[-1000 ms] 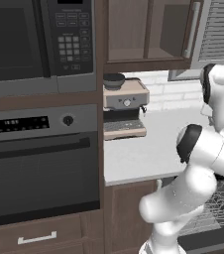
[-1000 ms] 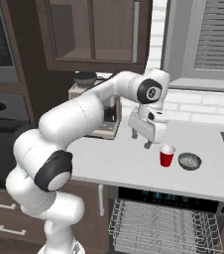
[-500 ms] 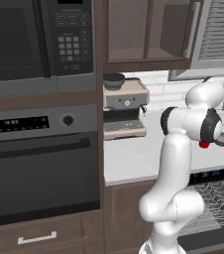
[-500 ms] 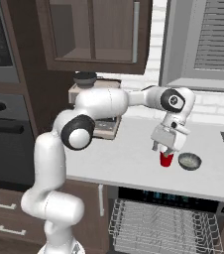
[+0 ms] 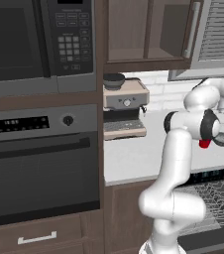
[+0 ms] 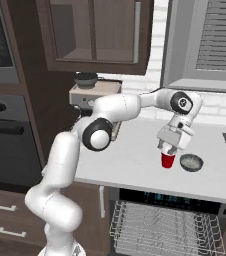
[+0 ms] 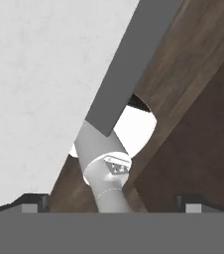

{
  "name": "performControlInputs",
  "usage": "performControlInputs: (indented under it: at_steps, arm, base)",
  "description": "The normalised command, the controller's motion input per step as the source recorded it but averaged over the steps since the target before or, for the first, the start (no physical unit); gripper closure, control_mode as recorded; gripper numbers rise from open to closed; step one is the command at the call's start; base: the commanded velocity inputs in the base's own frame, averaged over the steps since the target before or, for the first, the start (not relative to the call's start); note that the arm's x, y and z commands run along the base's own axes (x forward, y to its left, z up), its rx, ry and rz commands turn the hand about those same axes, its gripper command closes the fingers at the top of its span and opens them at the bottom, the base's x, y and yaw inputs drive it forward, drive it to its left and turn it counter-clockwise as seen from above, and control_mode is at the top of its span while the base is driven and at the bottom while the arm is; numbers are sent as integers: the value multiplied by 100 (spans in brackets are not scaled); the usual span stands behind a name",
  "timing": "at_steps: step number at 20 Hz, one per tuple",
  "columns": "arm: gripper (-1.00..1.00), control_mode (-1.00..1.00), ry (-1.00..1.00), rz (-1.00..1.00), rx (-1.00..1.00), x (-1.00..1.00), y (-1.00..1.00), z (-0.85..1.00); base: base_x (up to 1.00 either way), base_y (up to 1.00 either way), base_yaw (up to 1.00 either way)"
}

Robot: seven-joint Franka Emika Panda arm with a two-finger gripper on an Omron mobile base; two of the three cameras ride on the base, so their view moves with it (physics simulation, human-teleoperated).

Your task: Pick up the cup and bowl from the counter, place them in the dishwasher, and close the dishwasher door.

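**Gripper above the red cup near the front edge of the counter**

No brand or label can be read. The microwave keypad point(image 5: 74, 37) and the oven display point(image 5: 16, 124) carry only marks too small to read.

In the right base view, the red cup point(image 6: 168, 160) stands upright on the counter point(image 6: 130, 160), near its front edge, and the bowl point(image 6: 191, 162) sits just beside it on the right, apart from it. The gripper point(image 6: 171, 149) hangs directly above the cup, very close to its rim; I cannot tell if it touches. In the hand view the two finger tips point(image 7: 32, 202) stand far apart at the bottom corners, so the jaws are spread wide and nothing is between them.

The left base view shows the espresso machine point(image 5: 125, 106) at the back of the counter beside the oven column, but there the arm covers most of the cup point(image 5: 204, 143), and the bowl point(image 5: 222, 139) shows at the arm's right.

Under the counter's front edge the dishwasher point(image 6: 165, 220) is open, its wire rack point(image 6: 160, 232) pulled out. The dishwasher door itself I cannot make out.
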Motion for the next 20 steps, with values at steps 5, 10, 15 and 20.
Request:
performControlInputs:
  at_steps: [5, 10, 15, 20]
  arm:
    - [-100, -100, -20, 3, 0, -6, -1, -1]
    - [-100, -100, -32, 11, -2, -34, 16, -3]
    - [-100, -100, -23, 23, -13, 0, 58, -47]
    - [-100, -100, -39, 24, -24, 31, 36, -37]
  base:
    - [0, 0, 0]
    - [0, 0, 0]
    - [0, 0, 0]
    - [0, 0, 0]
